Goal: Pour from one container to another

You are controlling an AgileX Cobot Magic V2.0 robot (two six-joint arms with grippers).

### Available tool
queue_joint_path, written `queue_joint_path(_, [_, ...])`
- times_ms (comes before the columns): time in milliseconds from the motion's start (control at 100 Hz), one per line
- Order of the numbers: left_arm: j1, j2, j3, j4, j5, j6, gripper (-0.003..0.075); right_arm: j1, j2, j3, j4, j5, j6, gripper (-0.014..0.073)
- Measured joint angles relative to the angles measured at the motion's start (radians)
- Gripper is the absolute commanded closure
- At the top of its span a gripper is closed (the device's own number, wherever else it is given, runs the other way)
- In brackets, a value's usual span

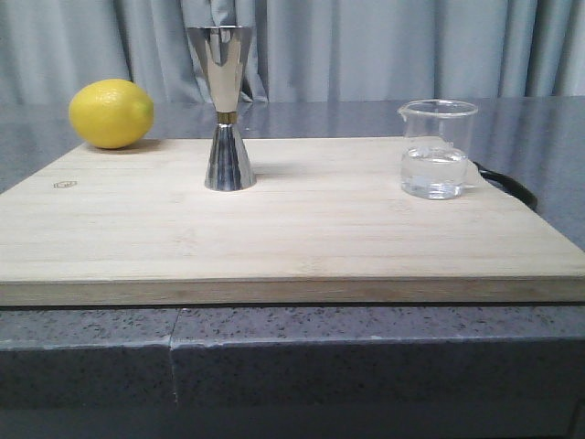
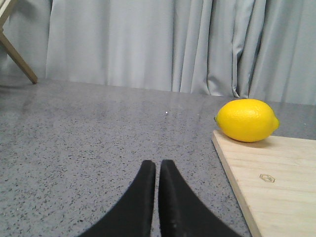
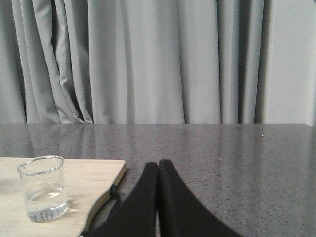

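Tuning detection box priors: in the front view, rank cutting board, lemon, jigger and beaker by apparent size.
1. Cutting board, by far the largest.
2. Jigger, tallest of the rest but slim.
3-4. Lemon and beaker look about alike; the lemon sits farther back, so I won't rank them.

A staged kitchen or bar counter is showing here: a bamboo cutting board (image 1: 302,229) is lying on a speckled grey stone countertop (image 1: 274,366), with a lemon (image 1: 111,113) sitting upper left and grey curtains (image 1: 366,46) hanging behind.

left claw (image 2: 158,170) closed, empty; right claw (image 3: 158,170) closed, empty
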Motion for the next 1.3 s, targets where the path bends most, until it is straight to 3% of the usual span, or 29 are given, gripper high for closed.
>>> queue_joint_path(150, [0.000, 0.000, -0.002, 0.002, -0.084, 0.000, 0.0730, 0.000, 0.000, 0.000, 0.017, 0.023, 0.000, 0.0664])
queue_joint_path(270, [0.000, 0.000, -0.027, 0.002, -0.100, 0.000, 0.0731, 0.000, 0.000, -0.036, 0.036, 0.147, 0.000, 0.0664])
queue_joint_path(540, [0.000, 0.049, -0.217, 0.002, 0.008, 0.000, 0.0731, 0.000, 0.015, -0.261, 0.049, 0.430, 0.002, 0.0664])
queue_joint_path(830, [0.000, 0.254, -0.429, 0.002, 0.145, 0.000, 0.0731, 0.000, 0.211, -0.492, 0.052, 0.612, 0.002, 0.0664])
queue_joint_path(1010, [0.000, 0.324, -0.468, 0.004, 0.158, 0.000, 0.0730, 0.000, 0.318, -0.563, 0.055, 0.642, 0.002, 0.0664])
queue_joint_path(1300, [0.000, 0.333, -0.468, 0.004, 0.167, 0.000, 0.0730, 0.000, 0.338, -0.569, 0.057, 0.633, 0.000, 0.0664])
